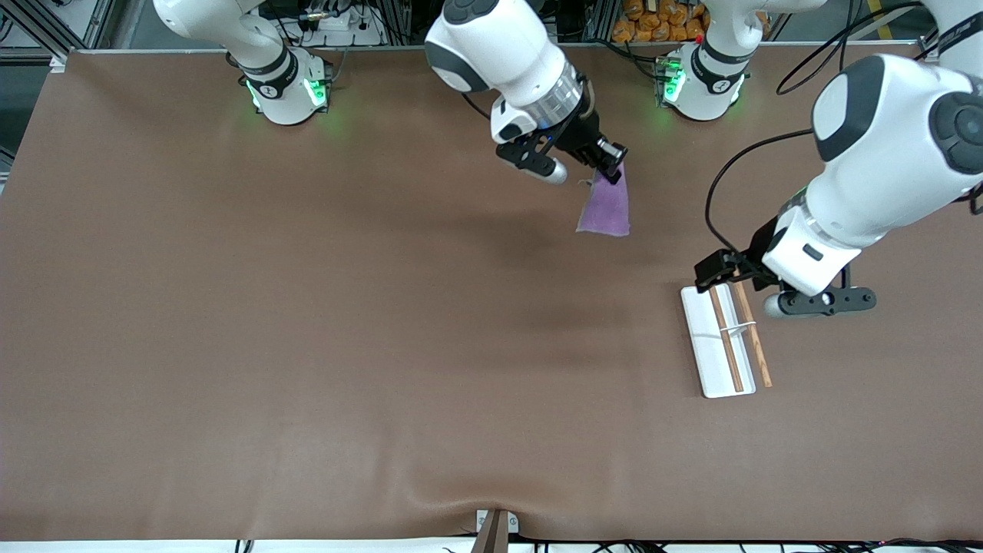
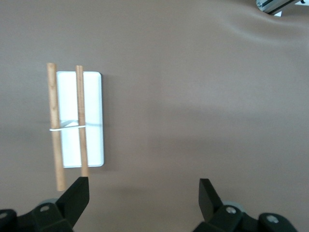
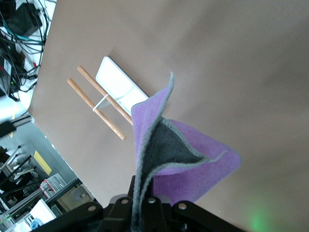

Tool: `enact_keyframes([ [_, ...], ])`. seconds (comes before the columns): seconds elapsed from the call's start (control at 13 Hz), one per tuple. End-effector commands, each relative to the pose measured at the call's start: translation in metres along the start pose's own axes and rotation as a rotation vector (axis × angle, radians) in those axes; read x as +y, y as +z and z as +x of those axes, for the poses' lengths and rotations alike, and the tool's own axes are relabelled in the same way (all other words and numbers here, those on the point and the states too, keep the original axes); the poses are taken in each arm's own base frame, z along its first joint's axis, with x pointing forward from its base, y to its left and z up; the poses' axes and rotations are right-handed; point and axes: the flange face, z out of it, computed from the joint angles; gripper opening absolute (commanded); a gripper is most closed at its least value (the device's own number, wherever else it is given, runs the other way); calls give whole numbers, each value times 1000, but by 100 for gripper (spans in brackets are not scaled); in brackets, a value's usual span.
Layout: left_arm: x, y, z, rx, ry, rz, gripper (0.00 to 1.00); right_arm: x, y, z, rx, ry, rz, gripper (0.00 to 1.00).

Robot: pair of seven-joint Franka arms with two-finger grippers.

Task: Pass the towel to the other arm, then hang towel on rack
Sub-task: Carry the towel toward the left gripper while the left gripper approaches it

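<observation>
A: The right hand (image 1: 612, 170) pinches one corner of the towel (image 1: 605, 211), which hangs purple-side out above the desk (image 1: 307, 307), toward the bases.

B: And the left hand (image 2: 144, 193)?

A: Spread wide, empty, hovering over the end of the rack (image 1: 726, 340).

B: So the pass comes first?

A: I'd say so. The left should close on a free edge well clear of the right's fingers, and grip firmly before the right lets go.
</observation>
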Motion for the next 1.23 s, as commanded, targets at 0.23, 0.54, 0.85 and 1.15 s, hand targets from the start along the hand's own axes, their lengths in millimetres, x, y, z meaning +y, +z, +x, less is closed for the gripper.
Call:
enact_keyframes([
  [0.23,8,38,14,-68,-86,-118,100,-8,-3,4,28,5,25,0],
  [0.54,44,67,0,-127,-90,-126,100,-10,7,45,72,38,45,0],
  [0.85,61,100,-7,-178,-72,-115,100,-7,20,67,84,76,46,0],
  [1.15,67,120,-10,-211,-123,-98,100,-11,21,68,81,80,54,0],
])
